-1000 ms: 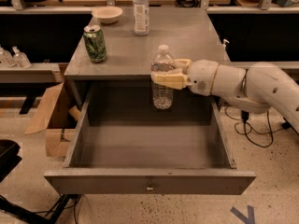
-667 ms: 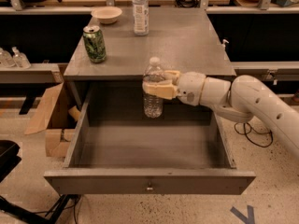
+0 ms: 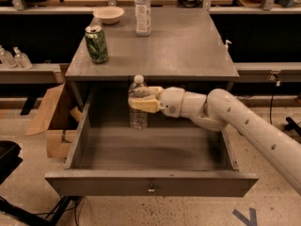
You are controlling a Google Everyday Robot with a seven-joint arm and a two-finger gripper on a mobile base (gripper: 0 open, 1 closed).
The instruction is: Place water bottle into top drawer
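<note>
The water bottle is small, clear and ribbed with a white cap. It stands upright over the back left of the open top drawer, a deep grey drawer with a small metal pull. My gripper reaches in from the right on a white arm and is shut on the bottle's upper body, just below the neck. I cannot tell if the bottle's base touches the drawer floor.
On the grey cabinet top stand a green drink can, a pale bowl and a taller labelled bottle. A cardboard box sits on the floor left of the drawer. Shelves run behind.
My gripper has carried the bottle leftward and lower, further inside the open drawer. The drawer and the things on the cabinet top have not moved.
</note>
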